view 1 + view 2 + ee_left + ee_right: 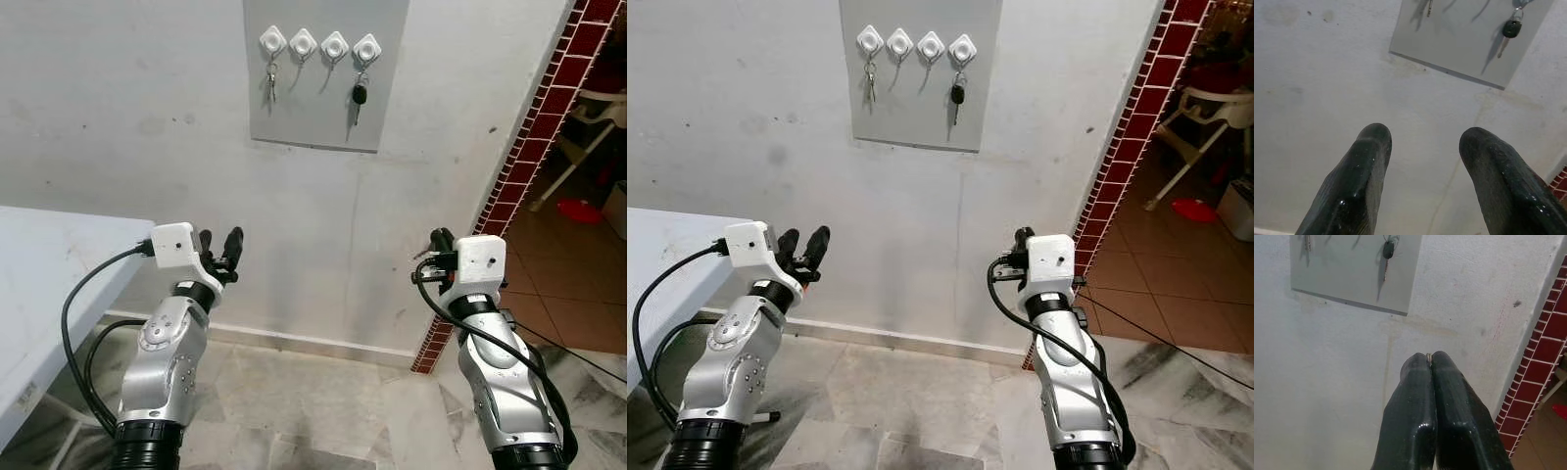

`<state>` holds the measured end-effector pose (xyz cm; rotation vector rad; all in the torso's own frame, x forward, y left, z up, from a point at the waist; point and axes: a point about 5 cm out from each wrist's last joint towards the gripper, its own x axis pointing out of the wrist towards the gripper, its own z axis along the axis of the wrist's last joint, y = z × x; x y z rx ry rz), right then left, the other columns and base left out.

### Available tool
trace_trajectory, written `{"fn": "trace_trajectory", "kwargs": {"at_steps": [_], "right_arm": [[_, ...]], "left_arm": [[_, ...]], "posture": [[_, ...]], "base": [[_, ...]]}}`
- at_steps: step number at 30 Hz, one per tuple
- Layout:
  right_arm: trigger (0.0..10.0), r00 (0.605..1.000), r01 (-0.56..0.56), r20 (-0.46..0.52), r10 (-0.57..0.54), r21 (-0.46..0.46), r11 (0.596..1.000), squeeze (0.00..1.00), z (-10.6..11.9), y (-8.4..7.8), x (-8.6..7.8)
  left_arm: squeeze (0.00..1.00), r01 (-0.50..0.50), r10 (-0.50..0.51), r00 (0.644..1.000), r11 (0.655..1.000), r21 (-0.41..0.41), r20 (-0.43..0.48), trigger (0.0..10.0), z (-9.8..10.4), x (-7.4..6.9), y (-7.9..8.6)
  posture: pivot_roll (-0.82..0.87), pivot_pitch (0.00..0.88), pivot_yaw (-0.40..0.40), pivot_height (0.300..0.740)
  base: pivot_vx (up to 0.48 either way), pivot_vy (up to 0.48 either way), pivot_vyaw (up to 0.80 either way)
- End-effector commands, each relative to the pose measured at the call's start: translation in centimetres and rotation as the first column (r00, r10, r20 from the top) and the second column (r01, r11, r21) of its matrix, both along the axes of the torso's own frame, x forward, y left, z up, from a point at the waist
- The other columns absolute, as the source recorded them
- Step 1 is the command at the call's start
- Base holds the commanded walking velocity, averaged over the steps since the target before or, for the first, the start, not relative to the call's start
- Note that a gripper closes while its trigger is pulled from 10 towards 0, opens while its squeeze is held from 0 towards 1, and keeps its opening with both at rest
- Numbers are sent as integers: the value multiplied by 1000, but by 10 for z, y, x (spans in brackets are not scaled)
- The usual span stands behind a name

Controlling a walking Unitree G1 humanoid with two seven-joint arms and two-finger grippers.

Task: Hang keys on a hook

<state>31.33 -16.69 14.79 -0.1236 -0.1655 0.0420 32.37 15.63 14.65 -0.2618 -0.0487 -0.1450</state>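
You face a pale wall [118, 117] with a grey panel [318, 108] mounted high on it, a white table [49, 284] at your left and a red brick column [534, 137] at your right, past which lies a tiled room with a white chair [588, 127]. The floor [313, 401] below is marbled tile.

Your left arm [162, 362] and right arm [505, 382] are both raised, well below the panel. The left gripper [219, 247] has its fingers [1359, 181] apart with nothing between them. The right gripper [1429, 363] has its fingers pressed together; a thin sliver of something pale shows at the tips, too small for you to tell what it is.

Four white hooks [318, 43] sit in a row across the top of the panel. A small key [271, 80] hangs from the leftmost one, and a black-headed key [359, 98] hangs from the rightmost. The two middle hooks carry nothing
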Motion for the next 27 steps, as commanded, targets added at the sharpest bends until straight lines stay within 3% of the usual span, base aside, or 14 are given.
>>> {"fn": "trace_trajectory", "kwargs": {"at_steps": [1, 27], "right_arm": [[10000, 1000, -1, 20, 1, 0, 1000, 0, 5, 1, -1], [10000, 1000, -20, 24, 20, -3, 1000, 0, 8, 2, -2]], "left_arm": [[0, 11, -11, 1000, 1000, 0, 22, 10000, 4, -2, 1], [0, 11, -11, 1000, 1000, -17, 24, 10000, 4, -3, 1]], "posture": [[191, 0, -13, 736], [194, 0, -20, 736]], "base": [[379, 0, 0], [474, 0, 0]]}}
